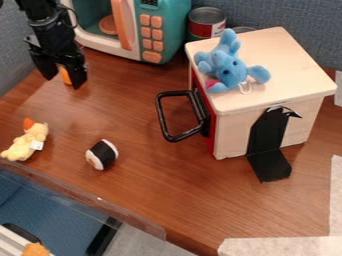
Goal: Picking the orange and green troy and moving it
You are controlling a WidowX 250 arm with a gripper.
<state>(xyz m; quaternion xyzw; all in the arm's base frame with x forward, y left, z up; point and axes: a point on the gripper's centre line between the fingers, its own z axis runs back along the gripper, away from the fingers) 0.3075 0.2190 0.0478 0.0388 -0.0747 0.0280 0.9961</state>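
The black gripper (65,81) hangs over the table's upper left, beside the toy microwave. A small part of an orange thing (65,75) shows at the gripper, and the rest of it is hidden behind the black parts. No green can be made out on it. Whether it is held or lies on the table is unclear.
Right of the gripper stands a teal toy microwave (164,30), with a can (206,22) beside it. A wooden box (280,65) with a black handle bears a blue plush toy (228,67). A yellow plush (27,142) and a sushi toy (102,154) lie nearer the front.
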